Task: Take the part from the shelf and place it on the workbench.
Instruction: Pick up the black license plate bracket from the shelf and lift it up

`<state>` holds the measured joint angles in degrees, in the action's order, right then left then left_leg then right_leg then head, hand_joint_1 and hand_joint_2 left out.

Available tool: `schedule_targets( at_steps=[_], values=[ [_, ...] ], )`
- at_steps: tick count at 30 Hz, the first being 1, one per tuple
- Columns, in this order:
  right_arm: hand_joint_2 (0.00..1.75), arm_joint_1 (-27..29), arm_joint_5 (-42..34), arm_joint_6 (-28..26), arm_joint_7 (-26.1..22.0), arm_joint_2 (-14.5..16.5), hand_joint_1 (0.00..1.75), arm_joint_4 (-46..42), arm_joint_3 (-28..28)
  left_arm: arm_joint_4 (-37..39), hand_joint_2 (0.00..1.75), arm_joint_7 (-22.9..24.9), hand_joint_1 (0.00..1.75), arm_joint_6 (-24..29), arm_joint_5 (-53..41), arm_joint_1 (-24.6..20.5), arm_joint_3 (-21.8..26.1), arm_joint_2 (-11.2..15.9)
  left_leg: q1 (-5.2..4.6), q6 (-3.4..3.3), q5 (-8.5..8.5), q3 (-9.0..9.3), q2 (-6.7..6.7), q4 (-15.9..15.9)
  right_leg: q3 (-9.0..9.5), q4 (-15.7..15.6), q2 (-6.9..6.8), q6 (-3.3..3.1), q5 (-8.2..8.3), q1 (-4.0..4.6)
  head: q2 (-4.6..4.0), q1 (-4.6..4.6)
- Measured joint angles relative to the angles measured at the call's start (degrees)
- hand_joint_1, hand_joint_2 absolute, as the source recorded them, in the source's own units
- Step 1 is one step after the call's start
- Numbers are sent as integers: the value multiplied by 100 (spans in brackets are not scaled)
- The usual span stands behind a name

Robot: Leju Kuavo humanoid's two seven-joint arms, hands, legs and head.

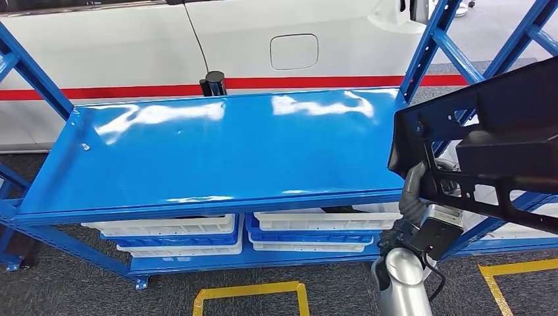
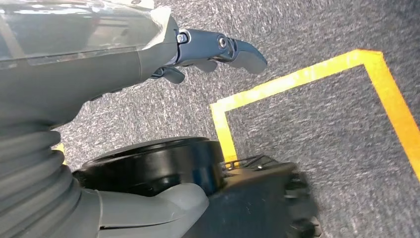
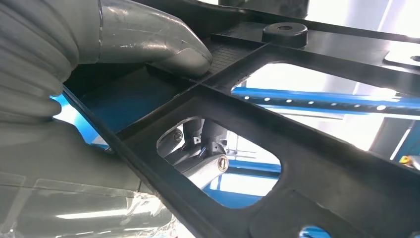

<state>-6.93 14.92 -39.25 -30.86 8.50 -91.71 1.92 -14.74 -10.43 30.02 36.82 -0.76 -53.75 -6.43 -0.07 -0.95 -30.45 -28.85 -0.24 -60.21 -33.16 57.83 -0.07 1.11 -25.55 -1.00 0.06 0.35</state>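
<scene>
A large black plastic part [image 1: 490, 141] with cut-out openings hangs in the air at the right end of the blue shelf [image 1: 217, 155]. My right hand [image 1: 428, 220] grips it from below. In the right wrist view the grey thumb [image 3: 163, 47] presses on top of the part [image 3: 307, 163] and the darker fingers [image 3: 203, 148] show through an opening underneath. My left hand [image 2: 198, 49] hangs over grey carpet, fingers apart, holding nothing.
The shelf's top board is bare and glossy. White and blue trays [image 1: 177, 234] are stacked on its lower level. A white vehicle with a red stripe [image 1: 276, 46] stands behind. Yellow tape lines [image 1: 250, 293] mark the grey carpet in front.
</scene>
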Motion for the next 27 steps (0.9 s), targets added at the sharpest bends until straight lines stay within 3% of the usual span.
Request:
schedule_targets(
  at_steps=[2,5,7,9,11,12,14,16,17,19,21,23,25,26,27],
  values=[
    [175,-12,-2,0,0,-5,175,2,16,0,175,5,0,-2,1,29,-1,4,-40,-48,29,143,-6,332,-43,2,-6,83,60,7,0,3],
    [175,-28,-5,0,0,-16,175,8,39,-2,175,5,0,-3,2,57,0,-4,-50,-159,153,81,15,414,-119,44,-16,179,77,10,0,4],
    [175,-48,-15,0,0,-33,175,19,43,-2,175,5,0,-2,10,62,2,-12,-22,-237,277,2,44,473,-308,426,-12,160,-203,25,0,22],
    [175,-61,-30,0,0,-49,175,42,46,-2,175,4,0,-1,32,62,4,-13,-33,-262,367,-122,60,469,-571,1173,-7,132,-617,22,0,42],
    [175,-62,-46,0,0,-61,175,73,46,-2,175,-2,0,0,62,61,5,-13,-39,-257,447,-233,67,459,-619,1601,-8,182,-771,18,1,45],
    [175,-65,-50,0,-1,-64,175,89,46,-3,175,-5,0,1,78,61,7,-13,-39,-248,479,-276,67,450,-473,1477,-8,231,-709,14,1,48],
    [175,-86,-51,0,-2,-71,175,108,48,-5,175,-11,0,4,92,57,8,-12,-39,-218,524,-342,64,416,90,647,-10,305,-507,0,1,49],
    [175,-114,-50,0,-5,-76,175,121,55,-6,175,-13,0,9,95,52,9,-9,-62,-168,562,-396,59,371,510,-31,11,272,-394,10,1,46],
    [175,-125,-51,0,-8,-79,175,128,58,-6,175,-13,0,11,95,49,10,-7,-77,-141,584,-419,54,352,570,-150,22,232,-396,19,1,43],
    [175,-133,-52,0,-11,-85,175,145,61,-6,175,-14,0,12,96,48,10,-2,-85,-87,620,-457,40,325,512,-137,31,156,-355,6,0,38],
    [175,-146,-51,0,-12,-89,175,160,72,-8,175,-19,0,13,102,46,10,4,-68,-20,447,-545,17,172,438,-135,18,46,-289,-32,-1,30],
    [175,-157,-50,0,-14,-89,175,166,87,-19,175,-25,0,13,113,30,11,10,-50,50,-37,-730,3,-375,339,-137,0,-56,-201,-43,0,18],
    [175,-155,-52,0,-15,-90,175,180,92,-33,175,-28,0,13,133,6,12,19,-42,89,-443,-892,2,-1086,225,-130,-11,-88,-115,-30,0,14],
    [175,-154,-53,0,-15,-91,175,193,93,-38,175,-25,0,11,150,-2,13,22,-39,93,-480,-877,3,-1262,171,-125,-14,-84,-74,-24,0,13],
    [175,-154,-54,0,-15,-92,175,206,96,-41,175,-21,0,9,164,-2,13,24,-34,89,-405,-765,4,-1227,121,-119,-15,-72,-38,-22,0,13]
  ],
)
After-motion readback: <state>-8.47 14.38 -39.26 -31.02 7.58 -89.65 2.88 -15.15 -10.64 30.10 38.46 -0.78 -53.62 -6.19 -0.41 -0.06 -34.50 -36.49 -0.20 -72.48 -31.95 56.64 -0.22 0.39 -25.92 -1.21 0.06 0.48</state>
